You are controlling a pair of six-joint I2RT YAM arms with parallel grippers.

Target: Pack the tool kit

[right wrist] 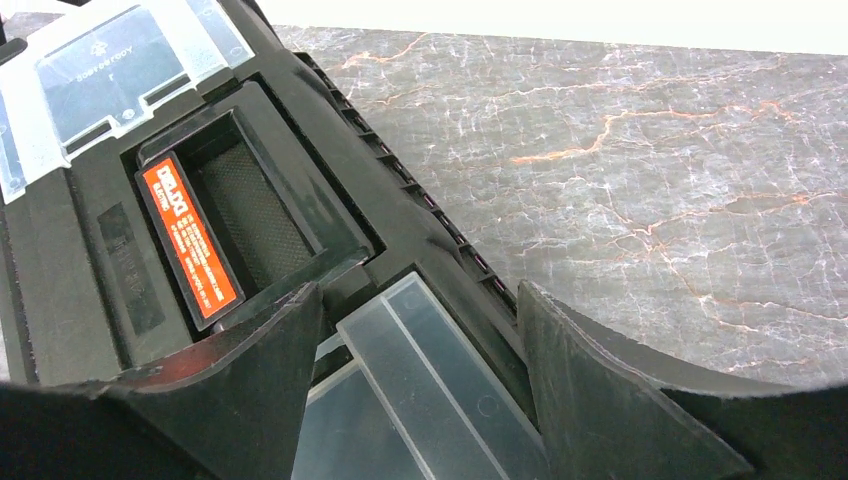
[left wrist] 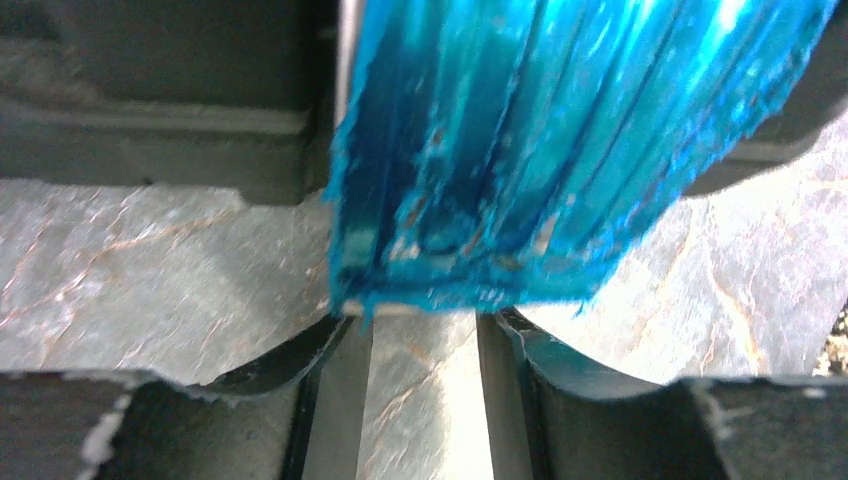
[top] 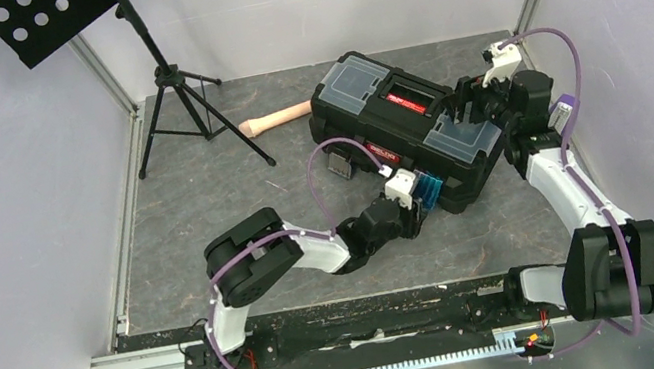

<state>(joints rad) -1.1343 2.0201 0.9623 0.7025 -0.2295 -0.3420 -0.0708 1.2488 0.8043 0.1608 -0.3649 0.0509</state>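
The tool kit's black toolbox lies at an angle on the grey floor, with two clear-lidded top compartments and a red-labelled handle between them. My left gripper is at the box's near side, against a blue latch. Its fingers stand apart with floor showing between them, and the latch's lower edge sits just past the tips. My right gripper hovers open over the right clear lid, fingers either side of its raised strip. No pliers or screwdrivers show.
A beige cylindrical handle lies on the floor left of the box. A music stand's tripod occupies the back left. A small purple-and-white object sits by the right wall. Pale walls enclose the floor on three sides.
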